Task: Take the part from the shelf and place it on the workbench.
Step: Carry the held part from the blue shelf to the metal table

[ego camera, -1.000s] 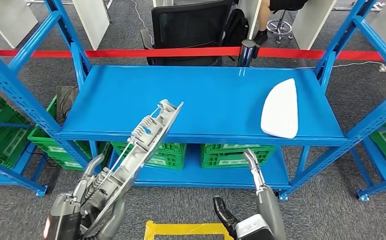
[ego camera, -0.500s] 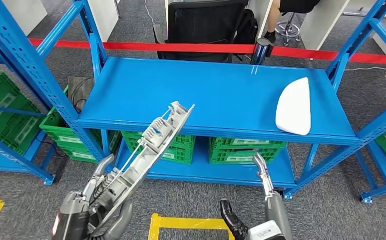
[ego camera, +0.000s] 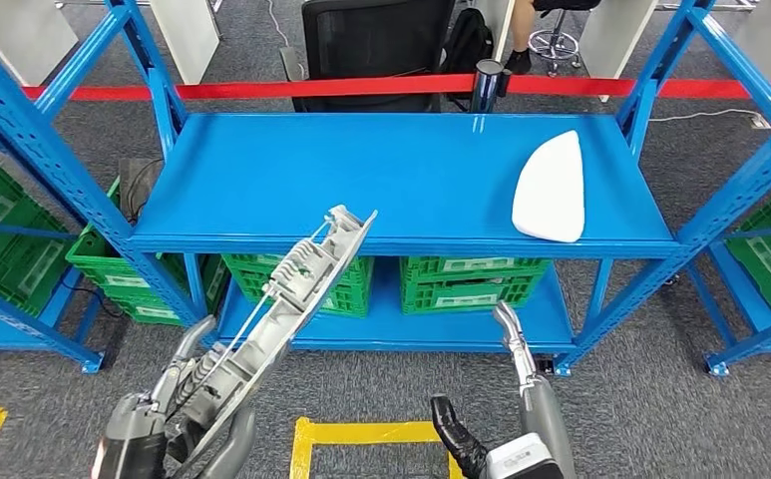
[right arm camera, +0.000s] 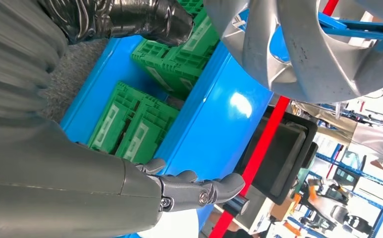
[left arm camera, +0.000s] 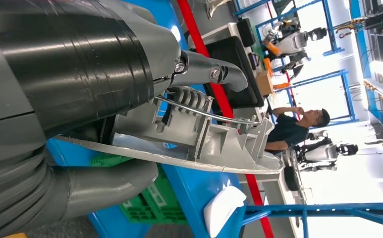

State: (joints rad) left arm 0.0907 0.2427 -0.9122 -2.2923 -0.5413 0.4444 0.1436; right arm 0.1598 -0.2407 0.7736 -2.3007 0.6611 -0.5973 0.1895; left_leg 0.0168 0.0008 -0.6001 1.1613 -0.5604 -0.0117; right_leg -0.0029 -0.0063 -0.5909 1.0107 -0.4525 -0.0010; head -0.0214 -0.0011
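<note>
Head view: left hand [ego camera: 177, 399] grips the long grey part [ego camera: 286, 294], its tip up at the blue shelf [ego camera: 341, 175] edge; right hand [ego camera: 506, 399] holds nothing, fingers apart. Left wrist view: fingers [left arm camera: 204, 72] wrap the part [left arm camera: 199, 141]. Right wrist view: right hand's fingers [right arm camera: 199, 191] extended, holding nothing

The shelf [ego camera: 401, 180] stands straight ahead at twelve o'clock, with a chair [ego camera: 376, 45] and a stretched tape [ego camera: 261, 88] behind it. On its top board a flat part [ego camera: 551, 190] lies toward two o'clock, near the front edge. Crates [ego camera: 471, 282] sit on the lower board beneath. The left hand [ego camera: 177, 409] at seven o'clock holds a long part [ego camera: 296, 289] slanting up toward the shelf's front edge. The right hand [ego camera: 506, 399] is at five o'clock, before the lower board.
</note>
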